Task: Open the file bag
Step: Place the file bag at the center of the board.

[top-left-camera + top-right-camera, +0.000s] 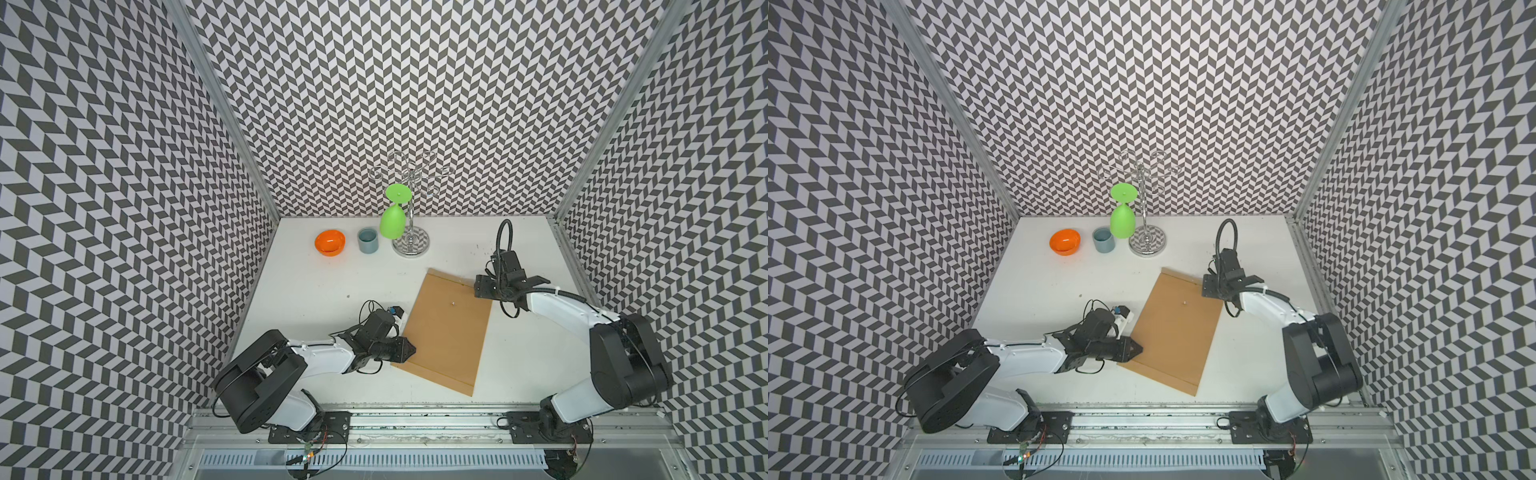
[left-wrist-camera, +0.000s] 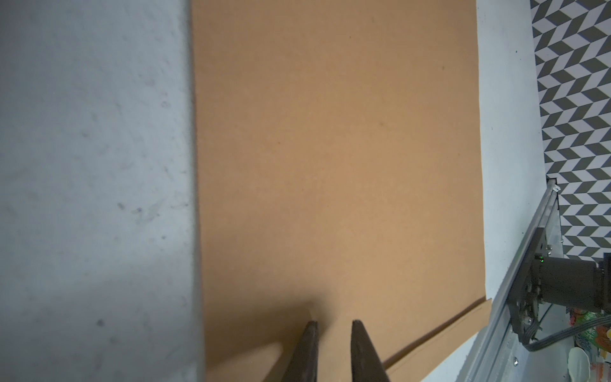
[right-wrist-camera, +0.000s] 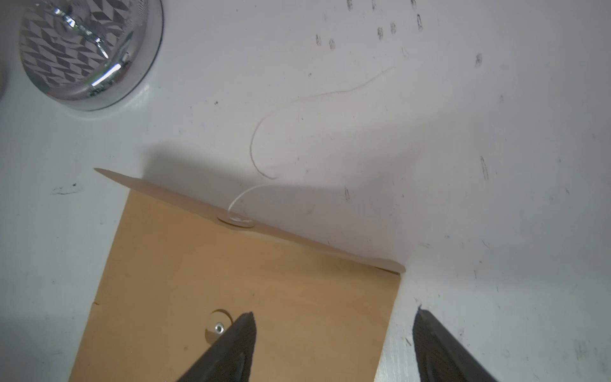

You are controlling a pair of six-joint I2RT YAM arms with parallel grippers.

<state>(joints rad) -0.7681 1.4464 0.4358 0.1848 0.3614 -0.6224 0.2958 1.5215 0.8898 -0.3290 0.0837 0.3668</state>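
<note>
Found the file bag (image 1: 444,332) flat on the white table (image 1: 332,299), right of centre and skewed, button side up in both top views. Noted the flap (image 3: 297,238) at the far end folded back off the body. Noted also the thin white string (image 3: 253,142) trailing loose over the table beyond it, and the small round button (image 3: 216,325) bare.

Recorded the right gripper (image 3: 334,312) low over the bag's far right corner, jaws spread wide and gripping nothing. Placed one finger above the paper just beside the button, the other past the bag's edge above bare table. Traced the right arm from its near-right base, elbow raised, forearm reaching forward and inward.

Recorded the left gripper (image 2: 332,325) at the bag's left edge near the near corner, jaws narrowly parted over the paper with nothing seen between them. Cannot tell whether touching. Traced the left arm low, forearm almost level.

Logged close together at the back an orange bowl (image 1: 330,242), a blue-grey cup (image 1: 368,240) and a green goblet (image 1: 392,218) hung upside down on a chrome rack (image 1: 411,245).
</note>
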